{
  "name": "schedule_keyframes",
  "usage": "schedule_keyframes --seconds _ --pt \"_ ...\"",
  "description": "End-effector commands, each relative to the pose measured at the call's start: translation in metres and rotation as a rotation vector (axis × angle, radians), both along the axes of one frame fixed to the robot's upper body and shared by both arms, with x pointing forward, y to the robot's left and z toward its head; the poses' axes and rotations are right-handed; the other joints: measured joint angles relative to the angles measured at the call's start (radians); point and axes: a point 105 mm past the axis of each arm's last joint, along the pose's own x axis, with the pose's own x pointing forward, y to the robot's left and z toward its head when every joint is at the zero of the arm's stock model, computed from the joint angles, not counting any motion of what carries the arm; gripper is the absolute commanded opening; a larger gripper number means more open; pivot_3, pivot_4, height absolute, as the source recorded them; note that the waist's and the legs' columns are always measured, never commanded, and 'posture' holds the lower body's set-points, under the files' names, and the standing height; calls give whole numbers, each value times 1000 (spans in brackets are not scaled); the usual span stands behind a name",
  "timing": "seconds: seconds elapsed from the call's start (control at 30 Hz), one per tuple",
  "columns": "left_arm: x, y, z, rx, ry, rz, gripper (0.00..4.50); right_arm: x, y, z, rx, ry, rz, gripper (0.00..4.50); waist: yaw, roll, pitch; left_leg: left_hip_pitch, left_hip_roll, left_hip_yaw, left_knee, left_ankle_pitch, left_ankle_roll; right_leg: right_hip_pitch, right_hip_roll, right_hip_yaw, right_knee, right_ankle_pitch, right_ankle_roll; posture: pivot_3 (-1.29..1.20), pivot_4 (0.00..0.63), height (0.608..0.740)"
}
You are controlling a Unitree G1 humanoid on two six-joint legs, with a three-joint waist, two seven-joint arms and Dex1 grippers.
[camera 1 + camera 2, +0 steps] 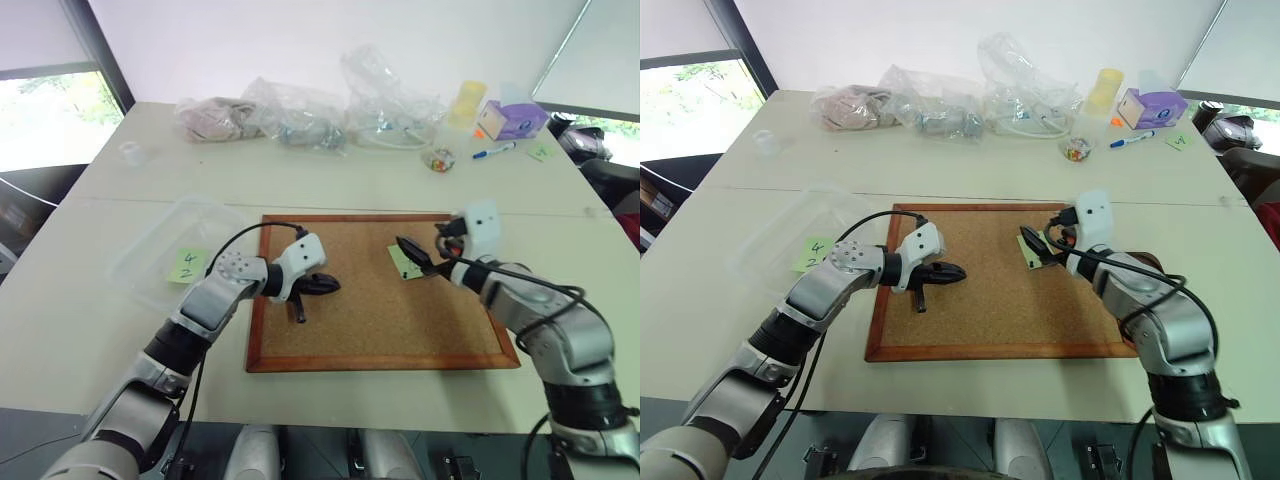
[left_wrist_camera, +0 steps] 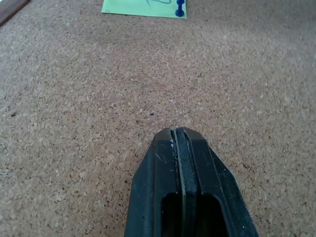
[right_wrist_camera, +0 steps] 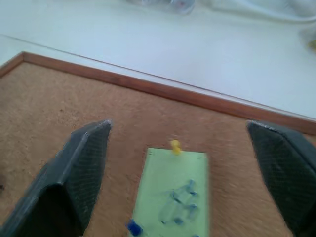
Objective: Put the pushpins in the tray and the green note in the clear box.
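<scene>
Right end effector (image 3: 180, 173) is spread wide, straddling the green note (image 3: 177, 190) pinned to the corkboard (image 1: 380, 300); a yellow pushpin (image 3: 175, 146) and a blue pushpin (image 2: 180, 9) fix opposite edges, so pins likely come out first. Left end effector (image 2: 180, 143) is clenched, empty, just above bare cork. Clear box (image 1: 160, 250) sits on the worktop (image 1: 350, 180) left of the board.

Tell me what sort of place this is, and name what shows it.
Probably an office or meeting room. A large pale table holds a wooden-framed corkboard with a pinned green note, a marker and a tissue box lie at the far edge, and a window with a roller blind stands alongside.
</scene>
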Motion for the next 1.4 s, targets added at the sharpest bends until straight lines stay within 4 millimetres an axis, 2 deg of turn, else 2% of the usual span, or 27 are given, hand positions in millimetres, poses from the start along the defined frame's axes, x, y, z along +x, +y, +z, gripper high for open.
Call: schedule_keyframes --seconds 0.03,0.3,0.4,0.63,0.87,1.0,1.1,1.3,1.4 --pt "0 2 -10 43 4 17 28 14 2 -2 -11 -11 20 4500 -1 0 0 0 0 0 0 0 0 1 0 0 0 0 0 0 150 738" --pt "-5 2 -13 45 7 23 28 29 6 -17 -11 12 44 4500 -3 2 -1 1 0 0 0 0 0 1 0 0 1 0 1 0 150 738" --pt "-6 1 -13 46 6 25 0 32 8 -19 -8 17 50 3631 -3 2 -1 1 0 0 0 0 0 1 0 0 1 0 1 0 150 738" --pt "-5 1 -13 49 -1 32 0 33 11 -26 -7 42 57 49 -3 2 -1 1 0 0 0 0 0 1 0 0 1 0 1 0 150 738" --pt "-4 1 -14 61 -4 31 0 34 5 -17 16 -17 9 49 -3 3 -2 1 0 0 0 0 0 1 0 0 1 1 1 0 150 738" --pt "-4 5 -23 109 8 33 0 32 1 9 66 -170 -27 49 -3 3 -2 1 0 0 0 0 0 2 0 0 1 1 1 0 150 738" --pt "-3 9 -30 148 9 46 0 29 -4 20 82 -251 -64 49 -3 4 -3 1 0 0 0 0 0 2 0 0 1 1 1 0 150 738" --pt "-1 7 -31 150 13 50 0 26 -11 26 117 -295 -113 49 -3 5 -3 3 0 0 0 0 0 4 0 0 1 0 1 0 150 738" --pt "-2 5 -30 144 10 44 0 20 -26 30 130 -319 -177 49 -1 5 -4 4 0 0 0 0 0 5 -1 0 1 0 1 0 150 738"
